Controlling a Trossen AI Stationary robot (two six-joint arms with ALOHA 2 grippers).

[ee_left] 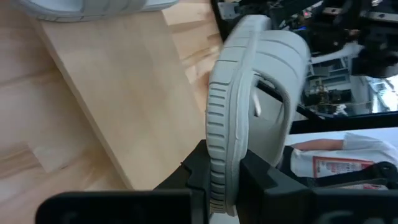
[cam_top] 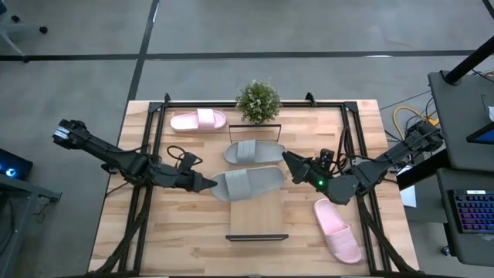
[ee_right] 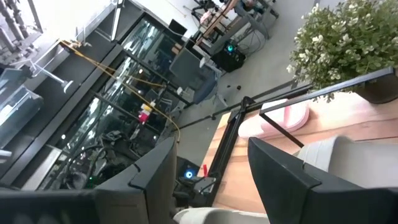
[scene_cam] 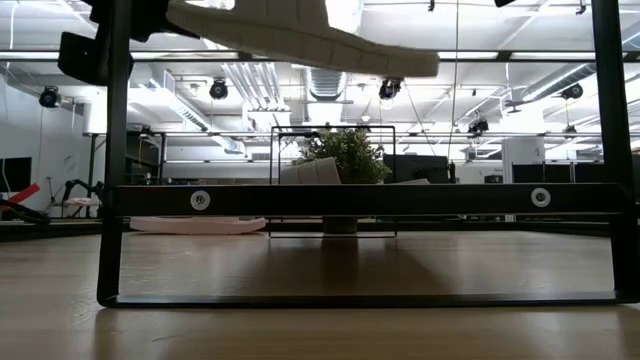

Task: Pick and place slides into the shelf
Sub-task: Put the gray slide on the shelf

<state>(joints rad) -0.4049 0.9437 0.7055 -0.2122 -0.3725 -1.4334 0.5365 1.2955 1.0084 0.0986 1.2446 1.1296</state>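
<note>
My left gripper (cam_top: 205, 184) is shut on a grey slide (cam_top: 248, 184) and holds it in the air over the shelf board (cam_top: 257, 212); in the low view this slide (scene_cam: 300, 30) hangs high above the shelf's black wire frame (scene_cam: 110, 200). A second grey slide (cam_top: 253, 150) lies flat on the board's far part. One pink slide (cam_top: 198, 120) lies on the table's far left, the other pink slide (cam_top: 337, 229) on its near right. My right gripper (cam_top: 291, 163) is open, close to the held slide's right end, and I see no touch. My left gripper pinches the grey slide's left end, at its ribbed sole rim (ee_left: 217, 168), between the two fingers (ee_left: 261, 180): one on the underside, one on the footbed side. The fingers come level from the table's left, along the slide. The slide is lifted clear, nearly level, its free end slightly lower.
A small potted plant (cam_top: 258, 102) stands at the table's far edge, just behind the shelf's far wire frame (cam_top: 257, 127). Black rails (cam_top: 147, 193) run along the table's left and right sides under both arms. Bare board lies below the held slide.
</note>
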